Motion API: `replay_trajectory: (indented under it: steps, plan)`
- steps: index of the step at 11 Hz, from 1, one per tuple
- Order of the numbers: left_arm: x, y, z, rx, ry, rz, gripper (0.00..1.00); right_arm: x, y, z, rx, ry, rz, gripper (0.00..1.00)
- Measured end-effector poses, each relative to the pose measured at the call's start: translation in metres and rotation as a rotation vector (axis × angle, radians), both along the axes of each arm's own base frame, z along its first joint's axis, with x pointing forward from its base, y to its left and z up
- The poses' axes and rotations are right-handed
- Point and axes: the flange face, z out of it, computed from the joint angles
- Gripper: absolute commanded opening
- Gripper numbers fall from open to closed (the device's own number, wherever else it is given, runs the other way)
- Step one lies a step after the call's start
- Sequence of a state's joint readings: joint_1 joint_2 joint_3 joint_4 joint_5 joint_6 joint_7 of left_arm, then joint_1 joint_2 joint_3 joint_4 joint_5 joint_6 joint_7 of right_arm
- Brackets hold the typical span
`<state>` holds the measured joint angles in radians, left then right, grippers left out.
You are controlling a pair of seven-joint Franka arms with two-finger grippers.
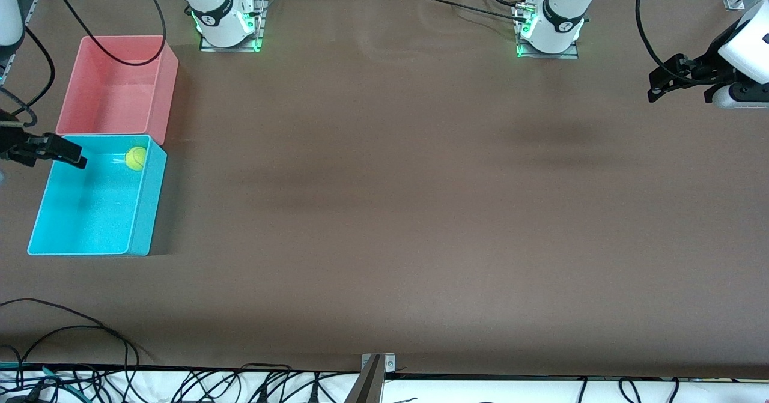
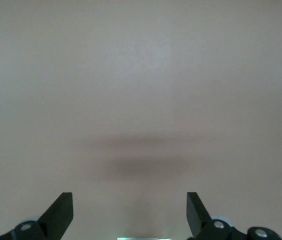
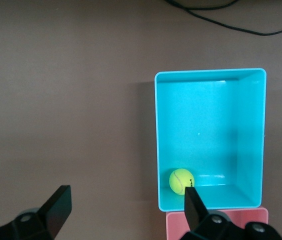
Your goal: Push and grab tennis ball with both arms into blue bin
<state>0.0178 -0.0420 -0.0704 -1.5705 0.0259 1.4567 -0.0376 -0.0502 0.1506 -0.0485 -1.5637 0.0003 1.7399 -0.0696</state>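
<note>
The tennis ball (image 1: 136, 158) (image 3: 181, 181) lies inside the blue bin (image 1: 151, 211) (image 3: 157, 140), in the corner next to the pink bin and toward the table's middle. My right gripper (image 1: 73, 157) (image 3: 126, 205) hangs open and empty in the air over the blue bin's end that meets the pink bin, apart from the ball. My left gripper (image 1: 653, 89) (image 2: 130, 210) is open and empty over bare table at the left arm's end, and that arm waits there.
A pink bin (image 1: 168, 84) (image 3: 216, 225), same size, stands against the blue one, farther from the front camera. Black cables (image 1: 66, 331) trail along the table's near edge. The arm bases (image 1: 225, 30) stand along the farthest edge.
</note>
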Motion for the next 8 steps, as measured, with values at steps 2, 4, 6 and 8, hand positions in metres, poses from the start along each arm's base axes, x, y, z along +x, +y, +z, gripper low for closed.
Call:
replay_trajectory:
  steps: [2, 4, 6, 8]
  plan:
    - [0.000, 0.000, 0.000, 0.000, 0.000, 0.000, 1.00, -0.025, 0.000, 0.007, 0.003, -0.006, -0.003, 1.00]
    - [0.000, 0.000, 0.000, 0.000, 0.000, 0.000, 1.00, -0.038, 0.001, 0.017, 0.007, -0.025, -0.012, 1.00]
    - [0.000, 0.000, 0.000, 0.000, 0.000, 0.000, 1.00, -0.043, 0.006, 0.025, 0.007, -0.038, -0.011, 1.00]
    - [0.000, 0.000, 0.000, 0.000, 0.000, 0.000, 1.00, -0.048, 0.015, 0.032, 0.008, -0.042, 0.004, 1.00]
